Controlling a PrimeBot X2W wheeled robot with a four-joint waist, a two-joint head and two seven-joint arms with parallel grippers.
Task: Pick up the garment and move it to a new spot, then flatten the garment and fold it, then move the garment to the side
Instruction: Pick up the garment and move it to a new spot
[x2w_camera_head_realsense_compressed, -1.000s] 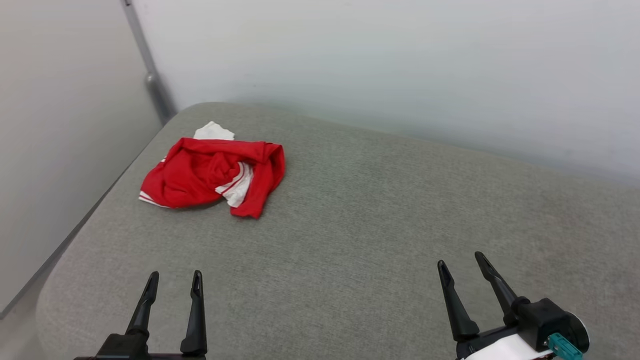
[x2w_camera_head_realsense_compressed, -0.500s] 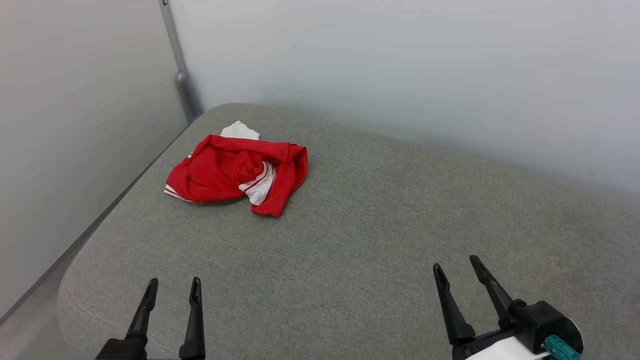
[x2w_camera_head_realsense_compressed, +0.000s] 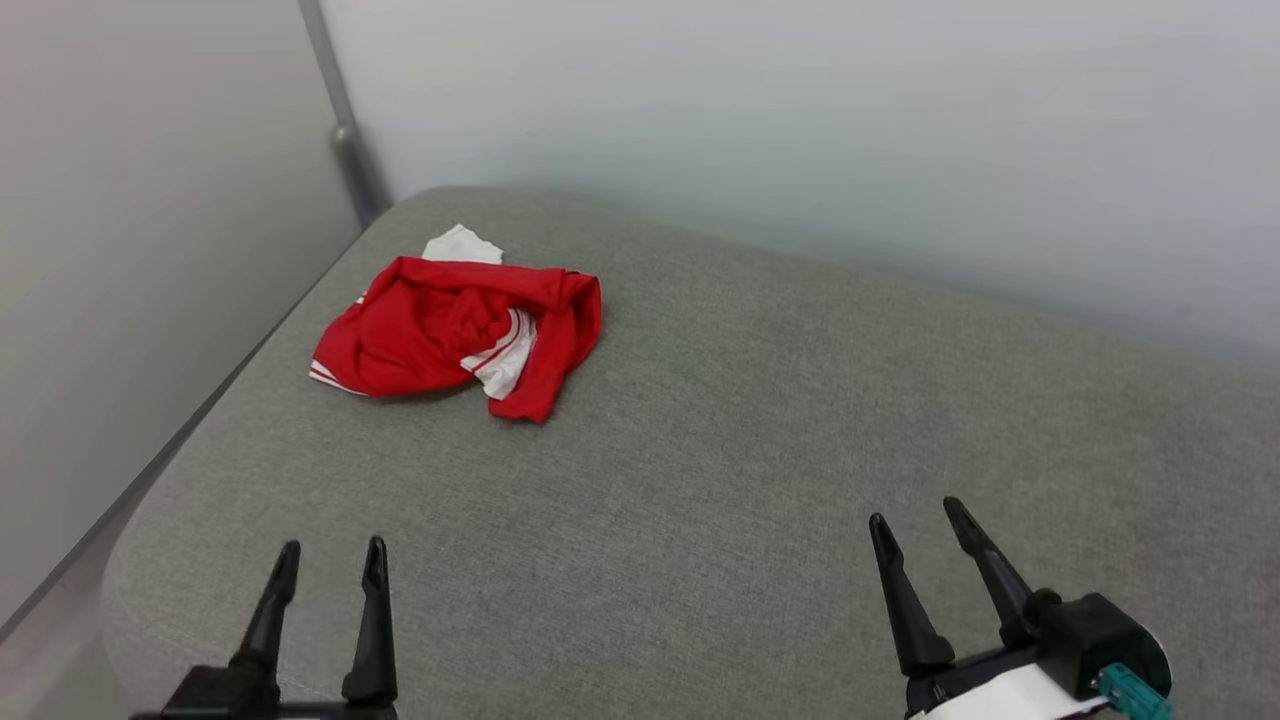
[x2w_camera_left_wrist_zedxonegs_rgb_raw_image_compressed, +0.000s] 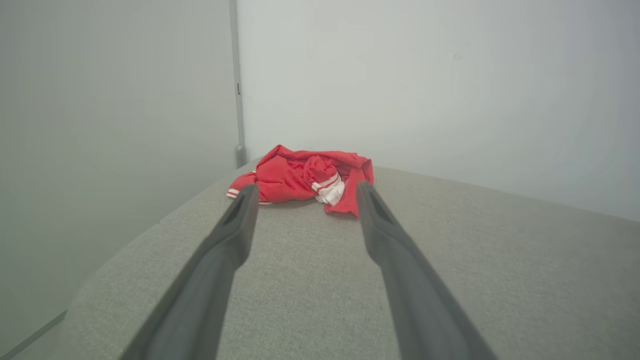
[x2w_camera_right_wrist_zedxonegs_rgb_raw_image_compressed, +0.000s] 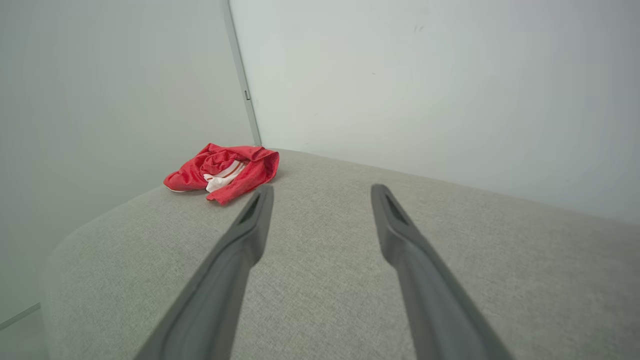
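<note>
Nearest to us, at the lower left of the head view, our left gripper, a claw of two long dark fingers, sits at the near edge of a broad grey woven-fabric cushion. Its jaws stand wide apart and hold nothing. At the lower right, our right gripper, the same dark two-fingered claw, is likewise spread wide and empty, its fingers tilted a little to the left. Both point away from us.

Beyond the fingertips stretches bare grey fabric. Farther off, toward the cushion's far left corner, rests the garment: a red jersey-style shirt with white sleeve cloth and red-and-white striped trim, crumpled into a loose heap. We cannot read any print in this bunched state. It lies well apart from both grippers, nearer the left one. In the left wrist view it sits straight ahead between the two fingers; in the right wrist view it lies off to the left.

Behind the cushion rise plain pale walls, meeting at a grey metal strip in the corner just past the garment.

We judge that the first step, picking up the garment, is not yet under way. The next move calls for a long reach roughly straight forward, probably by the left arm, lowering open fingers onto a raised fold and closing on enough cloth to lift the heap clear.
</note>
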